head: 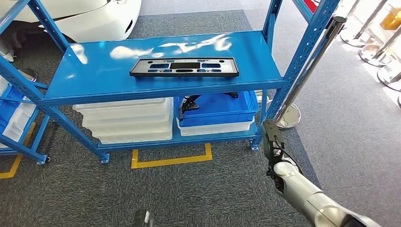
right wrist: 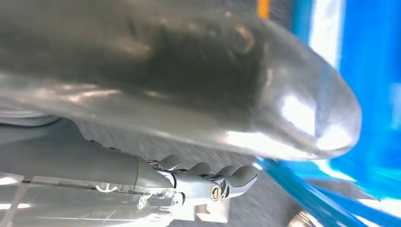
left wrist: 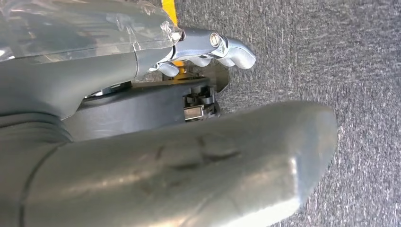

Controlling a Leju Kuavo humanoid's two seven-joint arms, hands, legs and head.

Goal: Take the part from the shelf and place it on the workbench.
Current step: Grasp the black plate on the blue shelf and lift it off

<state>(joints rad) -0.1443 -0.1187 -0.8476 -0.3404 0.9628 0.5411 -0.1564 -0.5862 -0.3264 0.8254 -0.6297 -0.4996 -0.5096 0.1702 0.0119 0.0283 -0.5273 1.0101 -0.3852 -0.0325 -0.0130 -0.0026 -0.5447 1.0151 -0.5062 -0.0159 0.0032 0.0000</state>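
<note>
You see the part [head: 184, 67] lying flat on the shelf [head: 94, 75], far from both hands. Your right hand [head: 273, 142] holds nothing, fingers loosely apart – raised near the shelf's right post. Left hand [left wrist: 198, 47] hangs over carpet, also holding nothing.

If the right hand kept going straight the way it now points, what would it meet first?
Probably the blue shelf's front corner post: the right hand points forward and down toward it from close by, holding nothing. Depth is unclear, so it might pass beside it.
</note>
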